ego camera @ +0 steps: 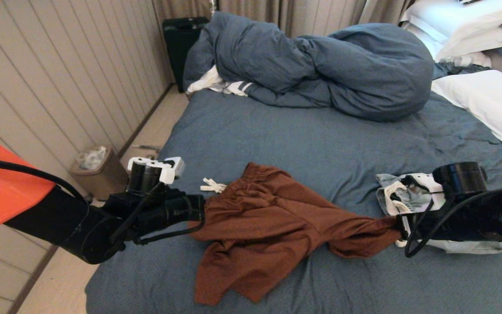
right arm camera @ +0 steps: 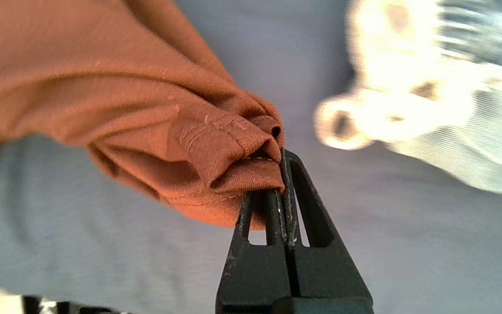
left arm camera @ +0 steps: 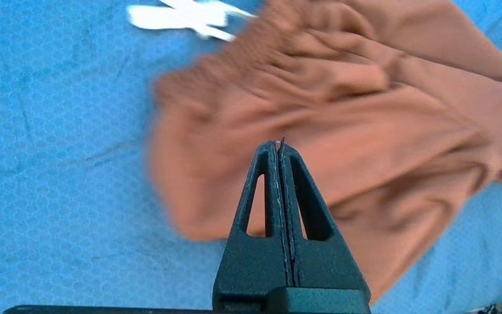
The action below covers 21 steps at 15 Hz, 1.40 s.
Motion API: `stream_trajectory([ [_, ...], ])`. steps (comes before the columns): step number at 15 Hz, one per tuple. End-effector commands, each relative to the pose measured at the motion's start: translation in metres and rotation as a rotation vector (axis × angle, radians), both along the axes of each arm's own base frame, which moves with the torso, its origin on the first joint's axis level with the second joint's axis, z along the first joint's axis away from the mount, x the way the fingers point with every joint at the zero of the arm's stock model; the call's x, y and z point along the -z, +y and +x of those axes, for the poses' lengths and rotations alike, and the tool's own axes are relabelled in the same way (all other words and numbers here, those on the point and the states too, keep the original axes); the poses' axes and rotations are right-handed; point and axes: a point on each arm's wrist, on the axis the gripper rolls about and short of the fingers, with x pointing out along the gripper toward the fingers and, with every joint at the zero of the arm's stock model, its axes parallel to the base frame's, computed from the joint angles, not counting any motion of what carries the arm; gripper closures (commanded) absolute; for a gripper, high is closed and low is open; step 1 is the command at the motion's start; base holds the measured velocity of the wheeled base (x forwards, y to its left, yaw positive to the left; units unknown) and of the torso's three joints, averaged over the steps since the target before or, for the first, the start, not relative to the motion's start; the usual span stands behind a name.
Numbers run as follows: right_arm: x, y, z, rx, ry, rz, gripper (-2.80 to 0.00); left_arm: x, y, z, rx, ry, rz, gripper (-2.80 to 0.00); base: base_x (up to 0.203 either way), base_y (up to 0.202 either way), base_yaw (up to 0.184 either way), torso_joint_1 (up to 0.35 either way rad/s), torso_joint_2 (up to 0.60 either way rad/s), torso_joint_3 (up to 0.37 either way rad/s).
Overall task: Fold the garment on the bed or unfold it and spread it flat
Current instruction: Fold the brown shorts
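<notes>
A: Rust-brown knit, one item: crumpled soft shorts-like garment (ego camera: 268,226) with gathered waistband, lying rumpled on the near half of the large bed (ego camera: 320,144) on top of its wrinkled slate-blue sheet.

B: Long axis?

A: Crosswise to the robot, left to right. Bulk and waistband toward the left; one leg drawn out into a taut rope toward the right.

B: Right hand (right arm camera: 282,152)?

A: Fingers together, clamped on the hemmed leg end, stitched edge bunched at the tips. Sited at the garment's far right extremity.

B: Left hand (left arm camera: 278,144)?

A: Fingers pressed together; in the wrist view, hanging over the brown cloth with nothing visibly between the tips. In the head view, at the garment's left edge, close by the waistband. Whether touching the cloth: cannot tell.

B: Nearer to the free side?

A: Left, plainly. Waistband end just beside it; right already occupied at the opposite end.

B: Governing relation for the coming move?

A: Judged: two ends of one axis, one hand at each, only the right end secured. Spreading flat likely calls for a grasp at the left end and tension along that same line.

B: Neighbouring entries?

A: Pale grey-and-white crumpled garment (ego camera: 408,192), just behind the right hand. Small white strip-like scrap (ego camera: 212,186), beside the waistband. Bunched slate-blue duvet (ego camera: 320,65), well apart at the far side. White pillows (ego camera: 490,100), far right.
</notes>
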Motion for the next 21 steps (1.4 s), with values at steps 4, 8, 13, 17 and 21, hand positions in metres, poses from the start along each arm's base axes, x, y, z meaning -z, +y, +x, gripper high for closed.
stream_trajectory([
  [4,-0.002,-0.063,-0.008,0.122,-0.015,-0.031,0.0,0.001,-0.001,-0.001,0.003,0.004,-0.001,0.0,0.0,0.0,0.0,0.0,0.0,0.0],
  [8,-0.001,-0.077,-0.015,0.139,-0.011,-0.033,0.0,0.003,-0.002,-0.003,0.01,0.011,0.002,0.0,0.0,0.0,0.0,0.0,0.0,0.0],
  [13,-0.013,-0.07,-0.022,0.065,-0.066,-0.003,-2.8,0.009,-0.006,-0.005,0.024,0.026,0.009,0.0,0.0,0.0,0.0,0.0,0.0,0.0],
  [17,-0.05,-0.047,-0.029,-0.005,-0.206,0.118,-2.8,0.008,-0.013,0.0,0.037,0.019,0.005,0.0,0.0,0.0,0.0,0.0,0.0,0.0],
  [21,-0.072,0.003,-0.017,-0.062,-0.245,0.301,0.0,-0.011,-0.027,0.025,0.033,0.01,-0.008,0.0,0.0,0.0,0.0,0.0,0.0,0.0],
])
